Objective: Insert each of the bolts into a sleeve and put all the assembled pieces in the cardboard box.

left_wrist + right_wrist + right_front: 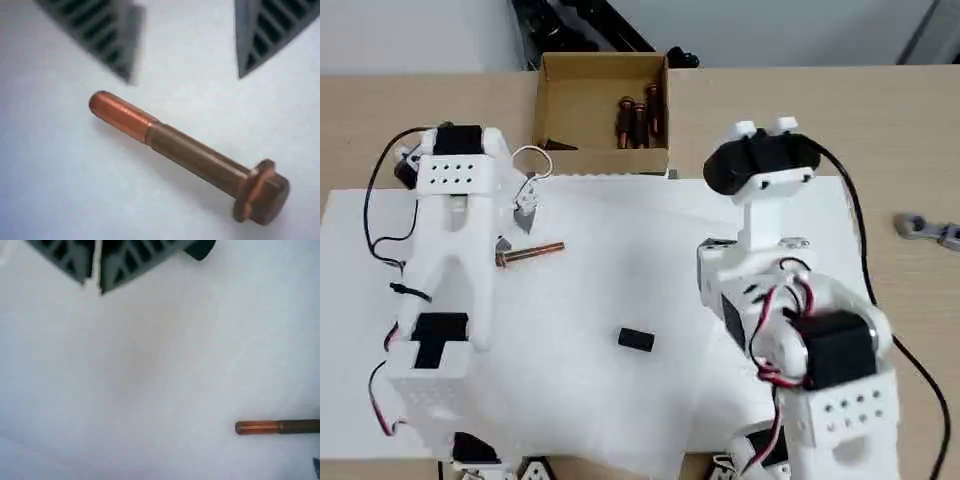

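Bolt (185, 155) lies near the left hand (183, 76), fingers apart; right hand (93, 286) closed; high view adds the sleeve (636, 339).

Left gripper (183, 78) spread wide, right gripper (93, 287) closed

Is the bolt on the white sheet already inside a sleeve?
No, the bolt lies bare on the white sheet, the black sleeve apart from it.

Light wooden bench (900, 110); white sheet (620, 290) spread over middle and near part; cardboard box (603, 160) on bare wood just beyond sheet's far edge; copper bolt (530, 254) lying flat on sheet, left of centre; black sleeve (636, 339) nearer, about centre; small metal part (923, 229) on bare wood, right.
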